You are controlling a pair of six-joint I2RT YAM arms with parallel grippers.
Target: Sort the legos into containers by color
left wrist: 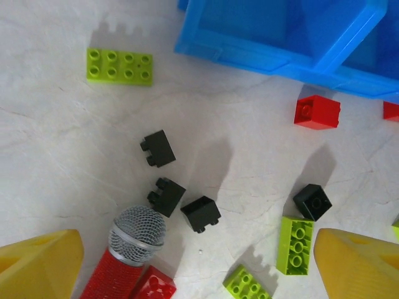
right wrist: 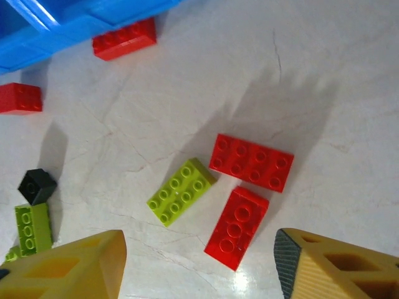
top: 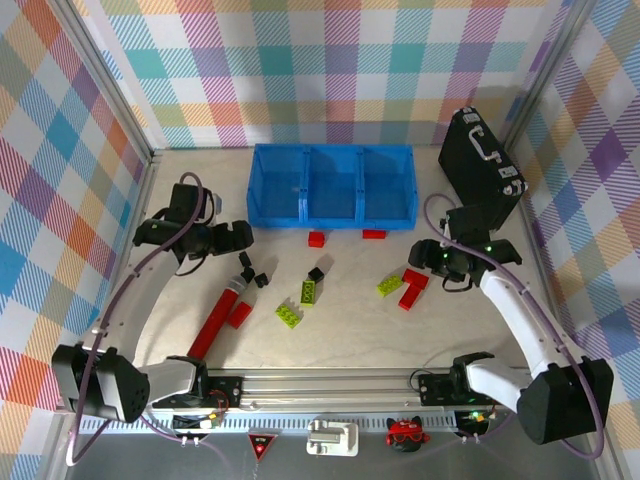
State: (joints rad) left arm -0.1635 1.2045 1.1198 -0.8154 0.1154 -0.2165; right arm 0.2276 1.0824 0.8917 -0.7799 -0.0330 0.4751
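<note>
- We look down on a pale marbled table (top: 350, 340) enclosed by pastel plaid panels (top: 350, 70).
- The legos lie loose across the middle of the table, between the near edge and the containers (top: 333, 216). These are three joined blue bins in a row near the far edge.
- Two red bricks (top: 316, 239) (top: 374, 235) sit just in front of the bins' lips.
- Toward the right edge, a lime brick (right wrist: 181, 190) lies just beside two red ones, a flat eight-stud (right wrist: 252, 162) and an upside-down one (right wrist: 237, 227) touching it.
- Mid-table we count two lime bricks (top: 310, 291) (top: 291, 315) and a black one (top: 316, 273).
- Three small black bricks (left wrist: 169, 194) cluster by the mesh head of a red microphone (left wrist: 137, 232), and a red brick (top: 240, 315) lies against its body.
- The left gripper (left wrist: 199, 268) hovers over that black cluster, its yellow fingers spread wide with nothing between them.
- The right gripper (right wrist: 202, 268) hangs above the red pair, its fingers apart and clear of the bricks.
- A black hard case (top: 480, 160) stands in the far right corner.
</note>
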